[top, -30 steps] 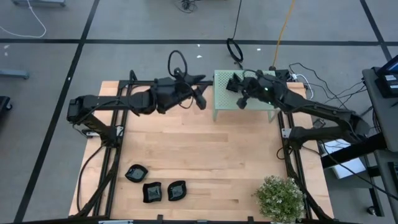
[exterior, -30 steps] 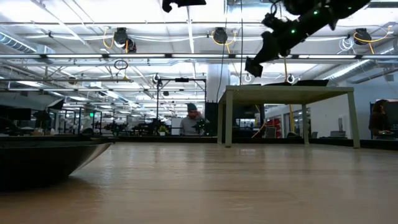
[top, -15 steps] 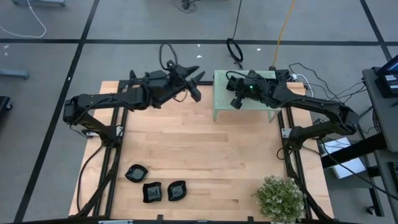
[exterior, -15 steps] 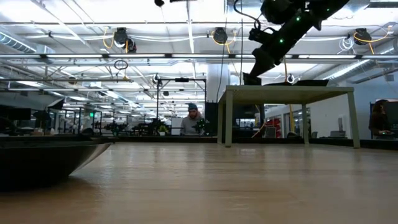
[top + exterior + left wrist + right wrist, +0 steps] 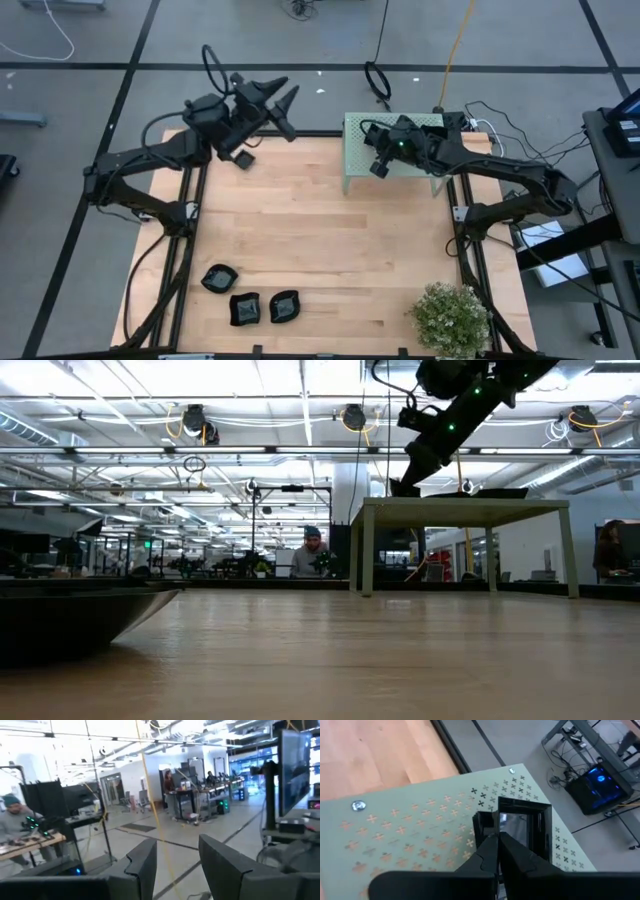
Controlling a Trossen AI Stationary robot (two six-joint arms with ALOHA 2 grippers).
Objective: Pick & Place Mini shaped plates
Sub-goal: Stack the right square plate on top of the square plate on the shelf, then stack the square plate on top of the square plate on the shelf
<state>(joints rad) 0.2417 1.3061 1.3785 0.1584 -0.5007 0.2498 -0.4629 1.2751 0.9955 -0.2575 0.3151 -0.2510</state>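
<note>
Right hand [image 5: 496,851]: I have it low over the pale green perforated stand [image 5: 360,165] at the far right of the table [image 5: 330,260]; its fingers are clenched, tips together, over a square black plate [image 5: 520,827] lying on the stand's top (whether they pinch its near rim I cannot tell).
Left hand [image 5: 277,103]: lifted clear at the table's far left corner, fingers spread and carrying nothing; the left wrist view looks out into the room.
Plates waiting: three small black plates [image 5: 250,298] sit grouped at the near left of the table, well apart from both hands.
Done, as I judge it: two plates are on the stand.
Left to do: the three near plates look untouched, so I take most of the job to lie ahead (assuming the stand is the goal).
Bystander: a person [image 5: 309,552] sits far behind the table.
Other: a potted plant [image 5: 452,318] at the near right corner.
</note>
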